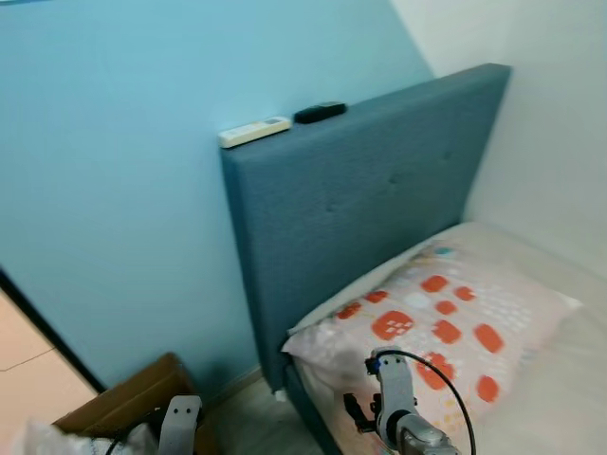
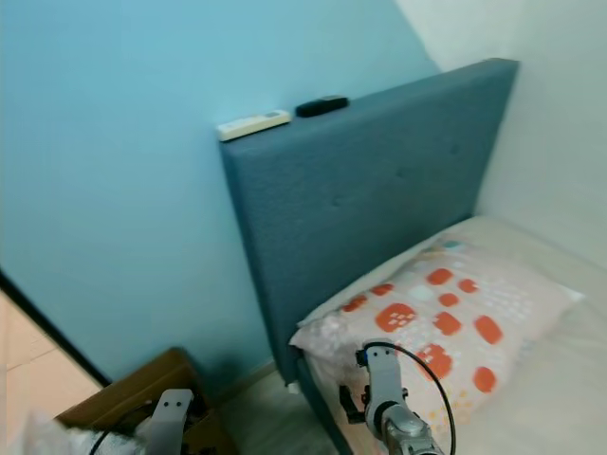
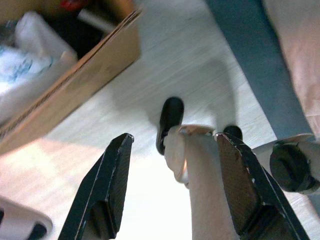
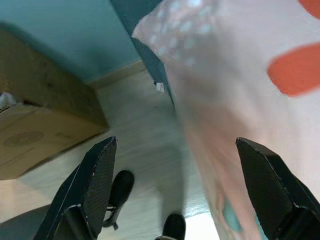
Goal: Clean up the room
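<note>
A white remote (image 1: 254, 131) and a black remote (image 1: 320, 112) lie end to end lengthwise along the blue headboard (image 1: 370, 199) top, while both grippers (image 3: 175, 185) (image 4: 185, 195) hang low, jaws wide open, empty.

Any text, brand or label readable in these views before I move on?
None can be read.
Brown cardboard box: a round printed mark and faint print, too blurred to read.
White remote control on the blue padded headboard: display too small to read.
Black remote: no visible marking.
</note>
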Robot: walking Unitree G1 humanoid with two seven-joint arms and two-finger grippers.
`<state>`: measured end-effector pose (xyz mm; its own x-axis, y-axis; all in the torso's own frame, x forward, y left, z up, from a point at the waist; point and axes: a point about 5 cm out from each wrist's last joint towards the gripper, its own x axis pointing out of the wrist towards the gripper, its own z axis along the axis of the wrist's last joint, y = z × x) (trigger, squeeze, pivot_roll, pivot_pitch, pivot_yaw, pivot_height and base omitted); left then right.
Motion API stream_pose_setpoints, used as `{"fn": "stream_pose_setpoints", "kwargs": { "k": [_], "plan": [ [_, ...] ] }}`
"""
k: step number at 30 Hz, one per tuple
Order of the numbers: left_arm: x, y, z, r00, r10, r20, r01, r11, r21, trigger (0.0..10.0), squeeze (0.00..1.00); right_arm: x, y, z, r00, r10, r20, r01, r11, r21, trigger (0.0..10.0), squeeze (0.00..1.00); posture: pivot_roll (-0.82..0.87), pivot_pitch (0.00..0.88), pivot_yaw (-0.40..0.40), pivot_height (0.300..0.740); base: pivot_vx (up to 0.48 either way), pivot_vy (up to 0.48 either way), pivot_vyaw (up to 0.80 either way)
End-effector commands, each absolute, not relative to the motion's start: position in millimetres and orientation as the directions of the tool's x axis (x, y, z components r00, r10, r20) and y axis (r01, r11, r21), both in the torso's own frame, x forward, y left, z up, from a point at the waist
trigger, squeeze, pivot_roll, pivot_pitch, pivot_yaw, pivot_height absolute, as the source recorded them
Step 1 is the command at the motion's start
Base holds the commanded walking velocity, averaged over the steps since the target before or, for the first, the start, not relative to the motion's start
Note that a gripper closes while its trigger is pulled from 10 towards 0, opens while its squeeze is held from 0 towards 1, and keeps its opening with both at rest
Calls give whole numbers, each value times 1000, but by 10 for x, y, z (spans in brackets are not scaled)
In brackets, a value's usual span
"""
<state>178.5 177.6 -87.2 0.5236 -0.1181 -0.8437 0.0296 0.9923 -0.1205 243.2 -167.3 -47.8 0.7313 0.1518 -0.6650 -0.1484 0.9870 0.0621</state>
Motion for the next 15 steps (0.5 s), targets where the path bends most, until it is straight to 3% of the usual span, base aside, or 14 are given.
{"fn": "stream_pose_setpoints", "kwargs": {
  "k": [1,5,8,12,15],
  "plan": [
    [1792,1803,-867,524,-108,-845,25,993,-112,10000,0,2459,-1675,-459,740,138,-658,-138,989,53,10000,0,-29,0,3,729,0,0,781],
    [1789,1806,-868,525,-106,-845,29,994,-107,10000,0,2467,-1701,-451,748,121,-652,-119,992,48,10000,0,-30,0,2,729,0,0,706],
    [1788,1808,-868,525,-106,-845,33,994,-104,10000,0,2474,-1728,-444,755,99,-648,-100,994,35,10000,0,-32,0,2,729,0,0,0],
    [1788,1810,-867,523,-111,-845,55,994,-96,10000,0,2464,-1818,-453,747,19,-664,-38,999,-14,10000,0,-32,0,3,729,0,-480,0],
    [1783,1794,-870,524,-122,-843,39,992,-120,10000,0,2447,-1884,-464,736,-31,-677,13,999,-32,10000,0,-32,0,2,729,0,0,0]
  ]
}}
